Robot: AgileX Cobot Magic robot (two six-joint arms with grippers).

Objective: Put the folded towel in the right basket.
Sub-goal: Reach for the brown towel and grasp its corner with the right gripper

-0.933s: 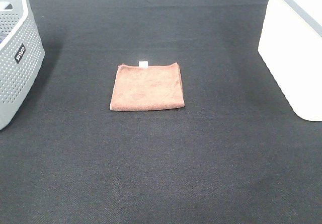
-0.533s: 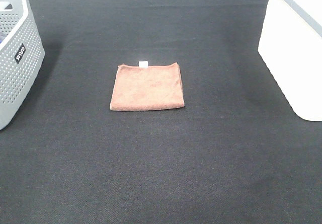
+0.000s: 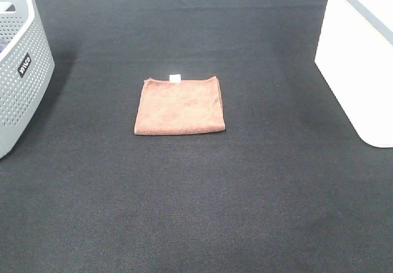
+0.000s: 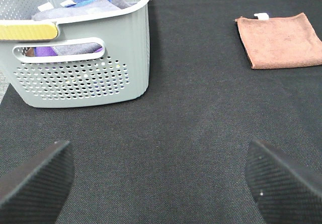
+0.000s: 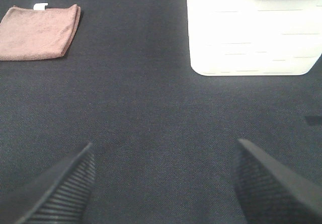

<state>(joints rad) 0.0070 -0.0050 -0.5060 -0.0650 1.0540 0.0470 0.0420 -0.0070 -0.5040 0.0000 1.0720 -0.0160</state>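
The folded towel [image 3: 179, 106] lies flat on the black mat [image 3: 196, 211], a little toward 12 o'clock from the middle of the overhead view. Its white tag [image 3: 175, 77] sits on its 12 o'clock edge. The right basket [image 3: 362, 58], white and much larger than the towel, stands at about 2 o'clock from it, well apart and cut off by the frame edge. At roughly 10 o'clock from the towel, equally far off, is the grey basket [image 3: 18, 70] with a black label [image 3: 23, 65] on its perforated side; the left wrist view shows blue, purple and grey cloths [image 4: 85, 2] piled inside. Neither arm appears in the overhead view. The left gripper [image 4: 161, 178] has its ribbed fingers spread wide over bare mat, with nothing between them. The right gripper [image 5: 166, 183] is likewise parted wide and empty, with the towel and the white basket both ahead of it, and neither is touched.
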